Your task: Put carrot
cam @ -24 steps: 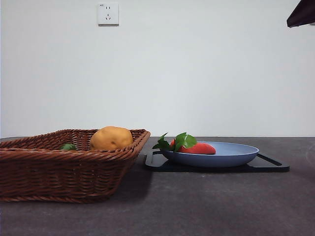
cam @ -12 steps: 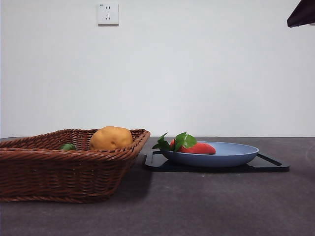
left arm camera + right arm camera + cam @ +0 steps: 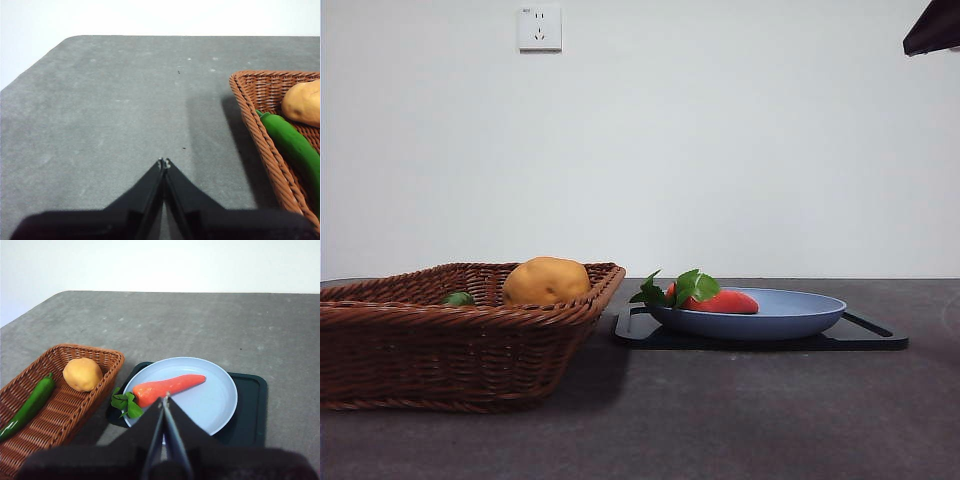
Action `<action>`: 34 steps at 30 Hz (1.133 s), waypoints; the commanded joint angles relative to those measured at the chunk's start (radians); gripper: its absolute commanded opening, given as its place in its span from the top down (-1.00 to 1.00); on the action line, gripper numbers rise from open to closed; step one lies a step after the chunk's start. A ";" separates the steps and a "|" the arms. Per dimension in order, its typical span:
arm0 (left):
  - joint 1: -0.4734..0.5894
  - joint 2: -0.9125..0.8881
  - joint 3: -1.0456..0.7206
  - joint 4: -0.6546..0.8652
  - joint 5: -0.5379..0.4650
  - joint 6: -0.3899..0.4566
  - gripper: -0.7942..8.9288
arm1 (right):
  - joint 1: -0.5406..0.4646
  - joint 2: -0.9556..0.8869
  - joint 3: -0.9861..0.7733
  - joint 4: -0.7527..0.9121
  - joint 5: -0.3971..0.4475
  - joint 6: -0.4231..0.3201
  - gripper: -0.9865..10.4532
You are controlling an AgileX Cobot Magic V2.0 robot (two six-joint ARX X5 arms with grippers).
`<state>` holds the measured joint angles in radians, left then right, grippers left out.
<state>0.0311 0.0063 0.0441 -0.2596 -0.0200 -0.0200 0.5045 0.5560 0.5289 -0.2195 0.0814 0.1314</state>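
The carrot [image 3: 718, 301], red-orange with green leaves, lies on a light blue plate [image 3: 790, 318] that stands on a dark tray [image 3: 870, 337]. In the right wrist view the carrot [image 3: 167, 387] lies across the plate [image 3: 210, 402], leaves over the rim toward the basket. My right gripper [image 3: 164, 399] is shut and empty, held high, short of the plate. My left gripper [image 3: 164, 162] is shut and empty over bare table beside the basket [image 3: 265, 145].
A brown wicker basket [image 3: 440, 340] stands left of the tray and holds a round orange-brown lump [image 3: 546, 282] and a long green pepper [image 3: 29, 406]. A black arm tip [image 3: 932, 28] shows at the top right corner. A wall socket [image 3: 540, 28] is on the back wall.
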 commanded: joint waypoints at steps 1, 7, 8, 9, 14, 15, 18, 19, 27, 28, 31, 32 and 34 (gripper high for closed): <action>0.003 -0.003 -0.011 0.005 0.001 -0.010 0.82 | 0.007 0.002 0.003 0.010 0.003 0.006 0.82; 0.003 -0.003 -0.011 0.005 0.001 -0.010 0.82 | -0.001 -0.034 0.003 -0.025 0.004 -0.098 0.82; 0.003 -0.003 -0.011 0.005 0.001 -0.010 0.82 | -0.008 -0.053 0.002 -0.045 0.003 -0.122 0.82; 0.003 -0.003 -0.011 0.005 0.001 -0.010 0.82 | -0.021 -0.078 -0.003 -0.063 0.002 -0.151 0.82; 0.003 -0.003 -0.011 0.005 0.000 -0.010 0.82 | -0.154 -0.210 -0.095 -0.048 -0.083 -0.196 0.82; 0.003 -0.003 -0.011 0.006 0.001 -0.010 0.82 | -0.189 -0.235 -0.122 -0.039 -0.097 -0.195 0.82; 0.003 -0.003 -0.011 0.006 0.000 -0.010 0.82 | -0.291 -0.322 -0.233 0.014 -0.110 -0.189 0.82; 0.003 -0.003 -0.011 0.005 0.000 -0.010 0.82 | -0.313 -0.347 -0.269 0.028 -0.109 -0.189 0.82; 0.003 -0.003 -0.011 0.006 0.000 -0.010 0.82 | -0.418 -0.455 -0.465 0.085 -0.110 -0.163 0.82; 0.003 -0.003 -0.011 0.006 0.000 -0.010 0.82 | -0.424 -0.463 -0.478 0.085 -0.110 -0.162 0.82; 0.003 -0.003 -0.011 0.006 0.000 -0.010 0.82 | -0.435 -0.489 -0.508 0.085 -0.111 -0.161 0.82; 0.003 -0.003 -0.011 0.005 0.000 -0.010 0.82 | -0.437 -0.499 -0.515 0.085 -0.114 -0.155 0.82; 0.003 -0.003 -0.011 0.005 0.000 -0.010 0.82 | -0.443 -0.519 -0.521 0.072 -0.144 -0.147 0.82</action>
<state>0.0311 0.0063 0.0441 -0.2596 -0.0204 -0.0200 0.0639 0.0444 0.0135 -0.1566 -0.0528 -0.0330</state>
